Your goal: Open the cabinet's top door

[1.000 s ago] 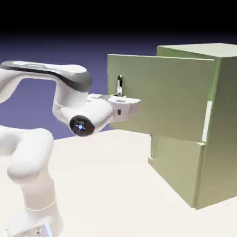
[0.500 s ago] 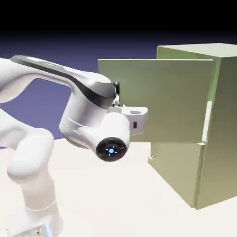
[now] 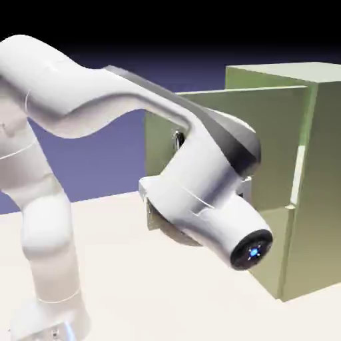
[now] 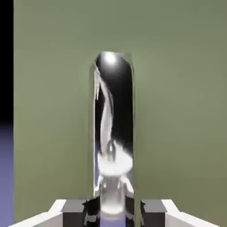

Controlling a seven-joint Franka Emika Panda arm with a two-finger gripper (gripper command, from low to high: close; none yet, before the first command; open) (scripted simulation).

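With the top door (image 3: pixel 273 133) wide open, my gripper (image 4: pixel 114 213) sits spread around the handle (image 4: pixel 120 106); I should back straight off.

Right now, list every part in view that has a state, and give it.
Top door: open, swung out from the cabinet
Lower door: closed
Cabinet: upright
Gripper: open, fingertips either side of the handle
Handle: between the fingertips, not visibly clamped
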